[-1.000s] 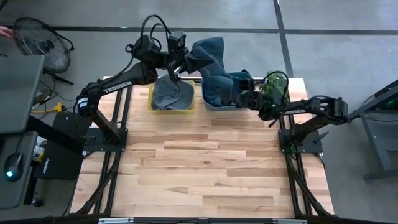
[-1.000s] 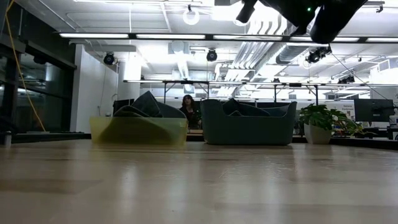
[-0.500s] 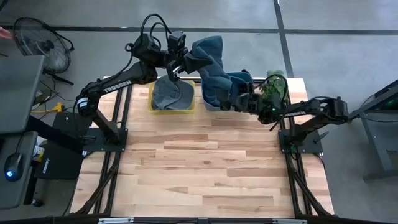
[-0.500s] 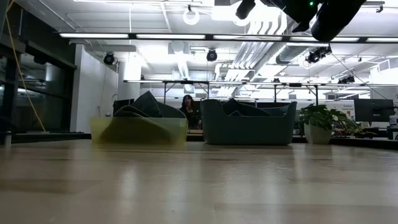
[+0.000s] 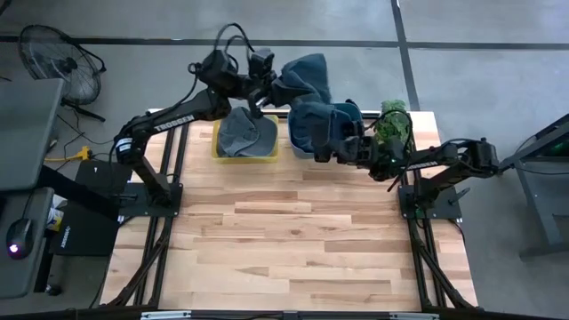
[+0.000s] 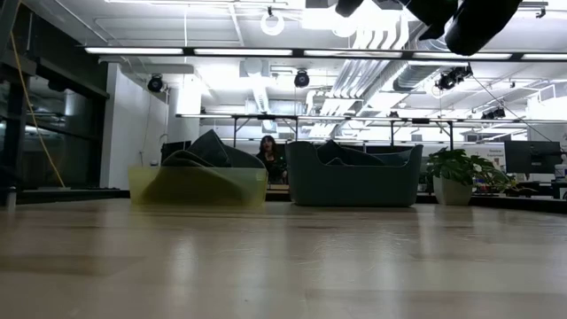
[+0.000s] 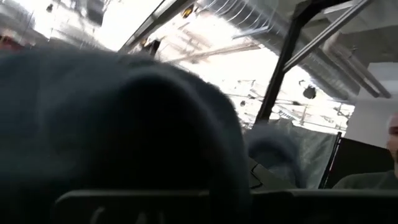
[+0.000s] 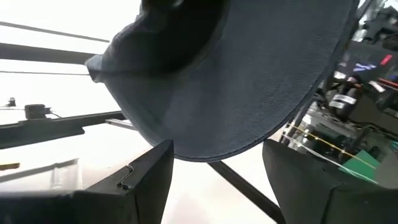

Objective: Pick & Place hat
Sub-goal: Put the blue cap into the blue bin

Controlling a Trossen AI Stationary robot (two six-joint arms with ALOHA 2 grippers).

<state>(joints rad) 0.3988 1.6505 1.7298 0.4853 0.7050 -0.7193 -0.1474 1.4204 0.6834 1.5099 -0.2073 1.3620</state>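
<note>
A dark blue brimmed hat [image 5: 302, 76] hangs in the air over the table's far edge, above the gap between the yellow bin [image 5: 244, 153] and the grey-blue bin [image 5: 313, 151]. My left gripper [image 5: 269, 87] is shut on the hat's left side, and the hat [image 7: 118, 124] fills the left wrist view, hiding the fingers. My right gripper [image 5: 324, 148] sits lower, by the grey-blue bin. It is open [image 8: 214, 186] and looks up at the hat's brim [image 8: 249, 81] without touching it. Grey hats [image 5: 246, 132] lie in the yellow bin. My left gripper holds the blue hat by the side facing the table's left [image 5: 280, 84], coming at it roughly level from the left. The hat is lifted clear of both bins and bunches beyond the fingers. The hat itself hides the place of contact, so the kind of hold does not show.
More blue cloth [image 5: 324, 120] fills the grey-blue bin [image 6: 354, 184]. A potted plant [image 5: 394, 124] stands at the table's far right corner. The yellow bin [image 6: 197, 186] stands left of the grey-blue one. The wooden tabletop [image 5: 293, 240] stretches toward the near edge. A person [image 6: 268, 152] sits far behind.
My left gripper has moved slightly down and toward the table's right, taking the blue hat with it. The hat's lower part hung clear of the bin before and still does. My right gripper has moved slightly toward the table's near edge, coming under the hat.
</note>
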